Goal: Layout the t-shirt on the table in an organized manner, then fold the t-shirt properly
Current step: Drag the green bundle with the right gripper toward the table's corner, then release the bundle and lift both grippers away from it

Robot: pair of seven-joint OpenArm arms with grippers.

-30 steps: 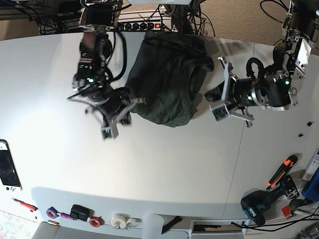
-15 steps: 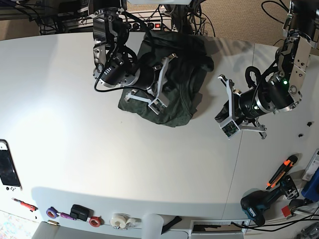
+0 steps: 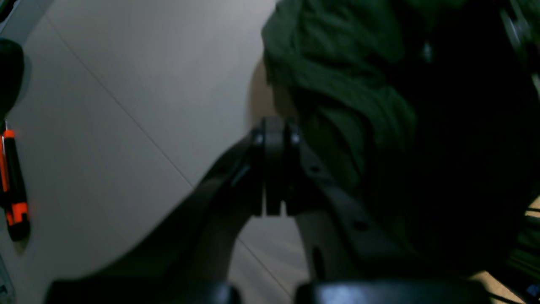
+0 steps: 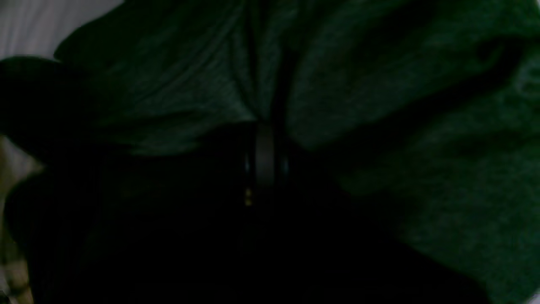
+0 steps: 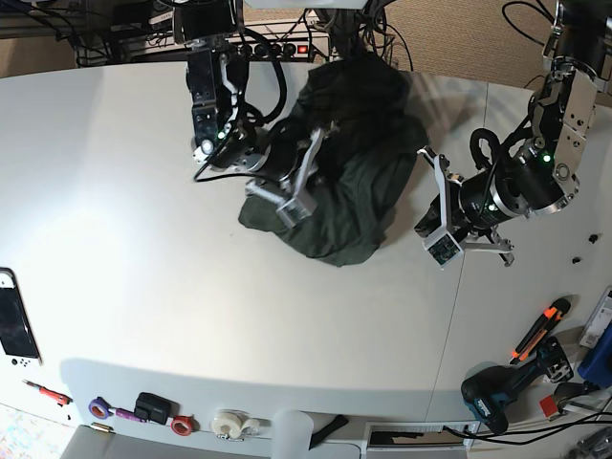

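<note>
Our right gripper (image 5: 304,172) sits over the t-shirt (image 5: 349,172) with its jaws together. In the right wrist view they meet as one narrow dark bar (image 4: 265,156) with folds of green cloth running straight into the tip, so the jaws look clamped on a pinch of the fabric, though that view is very dark and we cannot make out the pinch itself. Our left gripper (image 5: 432,220) hangs just off the garment's right side, over bare table (image 5: 143,287), and its jaws are also pressed together with nothing between them; in the left wrist view (image 3: 275,139) the closed tips show against white surface, with the bunched edge of the cloth just beyond and to the right.

The t-shirt lies as a crumpled dark olive heap near the far edge of the table, roughly at the middle of that edge, with its upper part reaching the rim and a rounded lobe spreading toward the centre. It is wrinkled and folded over itself, not spread flat.

A thin seam (image 5: 459,316) crosses the table on the right, passing under the left arm. Near the right edge lies an orange-and-black tool (image 5: 540,330), which also shows at the left border of the left wrist view (image 3: 14,185).
</note>
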